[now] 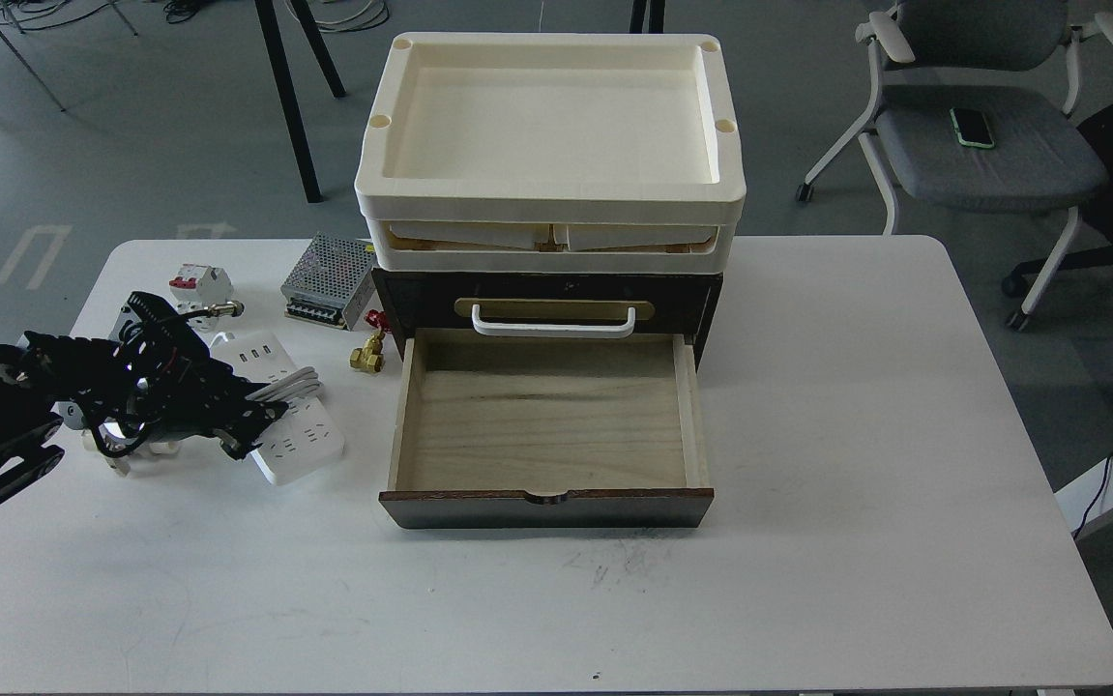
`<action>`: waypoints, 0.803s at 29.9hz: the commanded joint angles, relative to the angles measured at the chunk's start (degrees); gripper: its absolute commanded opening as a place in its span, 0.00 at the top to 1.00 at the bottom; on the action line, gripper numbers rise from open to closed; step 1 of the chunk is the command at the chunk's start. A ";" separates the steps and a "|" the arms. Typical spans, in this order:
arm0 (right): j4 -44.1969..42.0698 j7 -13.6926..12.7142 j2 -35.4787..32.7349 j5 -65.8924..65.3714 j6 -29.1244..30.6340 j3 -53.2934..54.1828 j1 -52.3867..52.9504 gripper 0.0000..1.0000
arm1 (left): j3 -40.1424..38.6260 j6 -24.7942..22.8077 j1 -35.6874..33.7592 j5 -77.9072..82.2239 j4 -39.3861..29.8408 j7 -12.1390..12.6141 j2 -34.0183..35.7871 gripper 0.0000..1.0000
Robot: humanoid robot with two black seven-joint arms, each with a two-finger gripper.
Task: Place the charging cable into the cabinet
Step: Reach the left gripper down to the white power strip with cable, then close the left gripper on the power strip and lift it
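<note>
White charging cable (290, 411), one; cabinet (548, 387) drawer open, one.

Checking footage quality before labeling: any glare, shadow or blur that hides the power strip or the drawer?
Head view: even, soft lighting, no glare; drawer sharp, its inside lightly shaded; left gripper is dark, its fingers hard to separate, and it covers part of the charging cable.
</note>
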 commanded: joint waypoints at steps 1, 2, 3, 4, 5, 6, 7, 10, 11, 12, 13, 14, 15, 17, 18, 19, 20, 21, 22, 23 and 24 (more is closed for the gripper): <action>0.02 0.51 -0.17 0.00 0.00 0.08 -0.38 0.00 | -0.07 0.54 0.05 -0.21 0.00 0.01 0.14 1.00; 0.02 0.60 -0.26 0.00 0.00 0.08 -0.38 0.00 | -0.07 0.54 -0.04 -0.21 0.00 0.01 0.14 1.00; 0.02 0.51 -0.35 0.00 0.00 0.34 -0.38 0.00 | -0.07 0.63 -0.22 -0.21 0.00 0.01 0.23 1.00; 0.02 0.60 -0.70 0.00 0.00 0.69 -0.56 0.00 | -0.16 0.63 -0.39 -0.21 0.00 0.01 0.40 1.00; 0.02 0.51 -0.79 0.00 0.00 0.96 -0.82 0.00 | -0.16 0.71 -0.48 -0.21 0.00 0.01 0.41 1.00; 0.02 0.60 -0.88 0.00 0.00 1.31 -1.08 0.00 | -0.16 0.63 -0.66 -0.21 0.00 0.01 0.58 1.00; 0.02 0.60 -0.88 0.00 0.00 1.57 -1.26 0.00 | -0.16 0.63 -0.83 -0.21 0.00 0.01 0.58 1.00; 0.02 0.60 -0.88 0.00 0.00 1.93 -2.05 0.00 | -0.77 0.54 -1.27 -0.29 0.00 0.01 0.58 1.00; 0.02 0.60 -1.05 0.00 0.00 2.01 -2.14 0.00 | -0.86 0.45 -1.88 -0.30 -0.09 0.01 0.67 1.00; 0.10 0.60 -1.40 0.09 0.00 2.28 -2.23 0.00 | -0.60 0.36 -3.02 -0.47 -0.27 0.01 0.84 1.00; 0.10 0.60 -1.58 0.17 0.00 2.63 -2.31 0.00 | -0.34 0.19 -4.07 -0.47 -0.44 0.01 1.02 1.00; 0.19 0.60 -1.67 0.44 0.00 2.98 -2.49 0.00 | -0.16 0.10 -5.04 -0.47 -0.53 0.01 1.37 1.00; 0.19 0.60 -1.76 0.53 0.00 3.33 -2.75 0.00 | -0.16 0.01 -5.66 -0.47 -0.62 0.01 1.98 1.00; 0.28 0.60 -1.76 0.53 0.00 3.95 -2.93 0.00 | -0.77 -0.16 -6.19 -0.56 -1.06 0.01 4.00 1.00; 0.37 0.60 -1.76 0.53 0.00 4.12 -3.10 0.00 | -1.03 -0.34 -6.54 -0.65 -1.32 0.01 5.23 1.00; 0.37 0.60 -1.84 0.53 0.00 4.38 -3.19 0.00 | -1.12 -0.51 -7.16 -1.17 -1.93 0.01 6.46 1.00; 0.37 0.60 -1.84 0.53 0.00 4.47 -3.19 0.00 | -1.04 -0.86 -7.86 -2.13 -2.89 0.01 7.43 1.00; 0.28 0.60 -1.84 0.53 0.00 4.48 -3.19 0.00 | -1.04 -1.21 -8.47 -3.01 -3.69 0.01 8.31 1.00; 0.28 0.60 -1.84 0.53 0.00 4.48 -3.28 0.00 | -1.04 -1.48 -8.91 -3.89 -4.39 0.01 9.45 1.00; 0.28 0.60 -1.84 0.70 0.00 4.48 -3.28 0.00 | -1.04 -1.48 -9.18 -4.42 -4.92 0.01 10.68 1.00; 0.37 0.60 -1.84 0.88 0.00 4.48 -3.28 0.00 | -1.21 -1.57 -9.36 -4.51 -5.54 0.01 11.73 1.00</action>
